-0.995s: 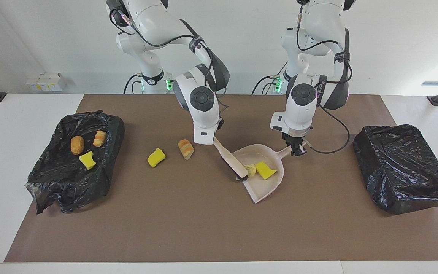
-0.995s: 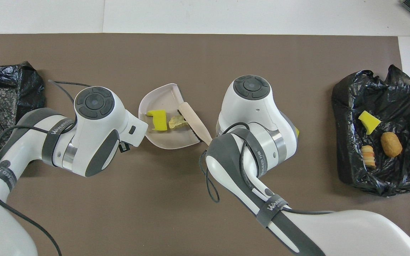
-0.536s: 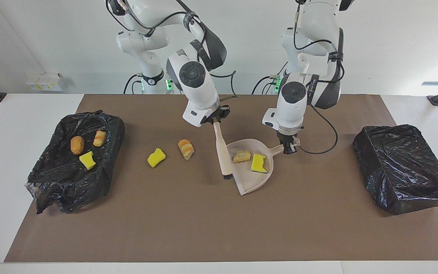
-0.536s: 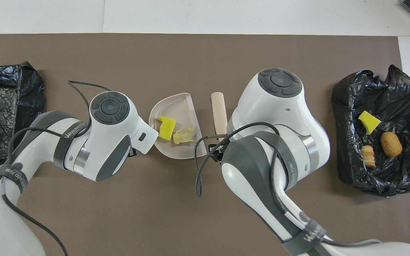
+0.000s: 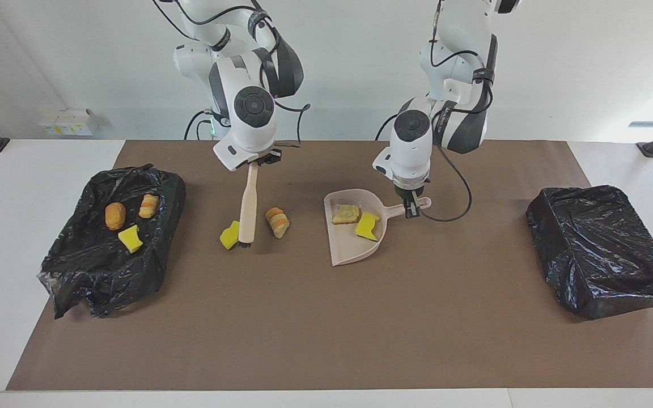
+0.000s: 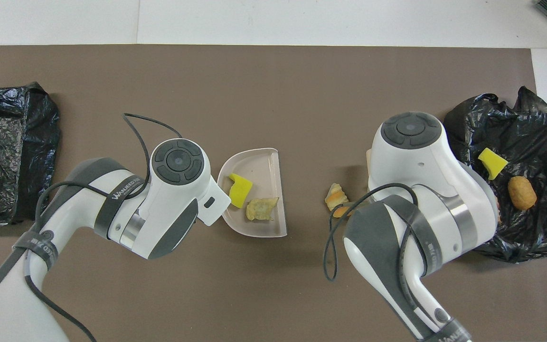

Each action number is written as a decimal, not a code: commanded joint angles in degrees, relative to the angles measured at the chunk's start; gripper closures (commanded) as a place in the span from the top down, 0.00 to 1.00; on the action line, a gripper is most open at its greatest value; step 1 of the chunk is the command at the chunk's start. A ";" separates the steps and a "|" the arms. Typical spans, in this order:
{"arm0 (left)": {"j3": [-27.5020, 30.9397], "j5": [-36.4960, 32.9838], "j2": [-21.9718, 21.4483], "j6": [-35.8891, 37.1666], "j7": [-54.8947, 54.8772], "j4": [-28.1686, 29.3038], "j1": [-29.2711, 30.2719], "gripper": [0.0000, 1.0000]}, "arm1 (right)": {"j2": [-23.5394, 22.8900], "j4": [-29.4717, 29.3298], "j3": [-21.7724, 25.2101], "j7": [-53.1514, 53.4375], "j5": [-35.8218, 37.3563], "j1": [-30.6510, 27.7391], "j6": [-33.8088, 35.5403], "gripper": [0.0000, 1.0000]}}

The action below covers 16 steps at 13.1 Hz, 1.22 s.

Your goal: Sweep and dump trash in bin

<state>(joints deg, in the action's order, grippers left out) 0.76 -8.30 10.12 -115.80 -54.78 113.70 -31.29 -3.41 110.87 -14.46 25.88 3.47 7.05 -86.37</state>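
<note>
Clamping the hand brush (image 5: 247,207), the right gripper (image 5: 258,161) hangs between two loose, light, soft scraps (image 5: 229,235) mid-desk; the left gripper (image 5: 411,208) grips the dustpan (image 5: 344,249) handle, carrying two more.

Beige dustpan (image 6: 254,166) mid-mat holding yellow sponge (image 6: 239,190) and pale scrap (image 6: 261,208), striped bread chunk (image 6: 336,196) at its three o'clock, black bin bag (image 6: 530,137) at three o'clock edge.
</note>
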 commanded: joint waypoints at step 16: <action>0.74 0.66 -5.64 -3.11 8.27 8.12 -3.06 0.00 | 14.32 23.26 -0.57 -18.67 -28.30 -1.43 -21.29 0.00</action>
<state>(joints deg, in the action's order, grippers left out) 0.79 -7.96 6.46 -118.41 -49.01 119.55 -32.50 11.98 135.16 -15.04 9.08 -19.63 4.93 -105.60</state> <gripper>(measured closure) 0.687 0.736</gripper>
